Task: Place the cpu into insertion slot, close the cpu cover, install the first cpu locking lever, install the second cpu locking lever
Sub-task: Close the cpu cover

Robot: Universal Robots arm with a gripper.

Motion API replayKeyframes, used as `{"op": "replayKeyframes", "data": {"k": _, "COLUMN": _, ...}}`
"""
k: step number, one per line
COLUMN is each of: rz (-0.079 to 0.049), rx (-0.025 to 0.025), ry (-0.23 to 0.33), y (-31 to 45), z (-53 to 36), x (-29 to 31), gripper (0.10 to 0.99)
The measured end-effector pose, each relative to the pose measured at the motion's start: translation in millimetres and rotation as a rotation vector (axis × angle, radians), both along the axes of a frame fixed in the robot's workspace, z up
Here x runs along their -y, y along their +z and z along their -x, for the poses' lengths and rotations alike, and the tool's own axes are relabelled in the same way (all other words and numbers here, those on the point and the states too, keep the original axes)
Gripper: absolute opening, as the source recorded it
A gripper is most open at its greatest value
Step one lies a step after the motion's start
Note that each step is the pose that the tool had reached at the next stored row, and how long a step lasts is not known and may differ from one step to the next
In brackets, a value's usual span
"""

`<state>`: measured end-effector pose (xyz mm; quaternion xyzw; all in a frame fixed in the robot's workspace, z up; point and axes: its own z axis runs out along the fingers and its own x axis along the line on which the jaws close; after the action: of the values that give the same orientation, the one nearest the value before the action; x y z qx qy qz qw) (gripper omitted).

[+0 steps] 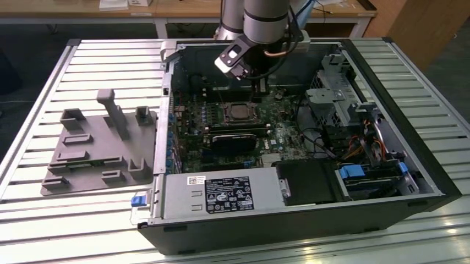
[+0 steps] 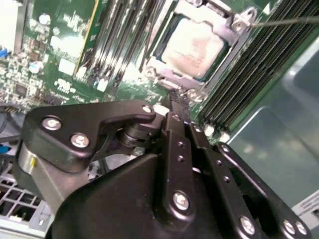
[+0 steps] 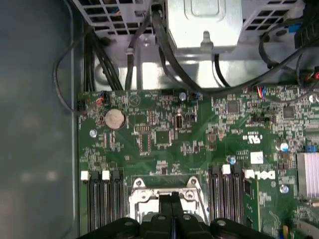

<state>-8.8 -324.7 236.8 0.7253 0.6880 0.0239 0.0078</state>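
cpu (image 2: 193,47): dull, smooth silver-grey metal top. cpu cover (image 2: 233,45): brighter bare metal, glossy. claw (image 2: 175,102): matt black; screw heads (image 2: 180,200) shiny. worktop (image 1: 44,82): ribbed pale metal, satin.

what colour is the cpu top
Dull silver-grey: the cpu shows best in the second wrist view.

I see the cpu (image 2: 194,47) lying flat on the green board (image 2: 60,50), dull silver top facing up. The cover (image 2: 230,50), a thin silver-grey frame, lies flat around it, and the chip shows through its window.
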Motion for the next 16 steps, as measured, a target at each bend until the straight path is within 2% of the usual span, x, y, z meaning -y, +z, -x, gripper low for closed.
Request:
{"op": "replayKeyframes", "data": {"k": 5, "rz": 0.000, "rx": 0.0050, "ry": 0.000, "y": -1.7, "z": 15.4, "x": 0.0, "gripper": 0.106}}
{"op": "replayKeyframes", "data": {"k": 16, "rz": 0.000, "rx": 0.0050, "ry": 0.001, "y": -10.0, "z": 36.7, "x": 0.5, "gripper": 0.106}}
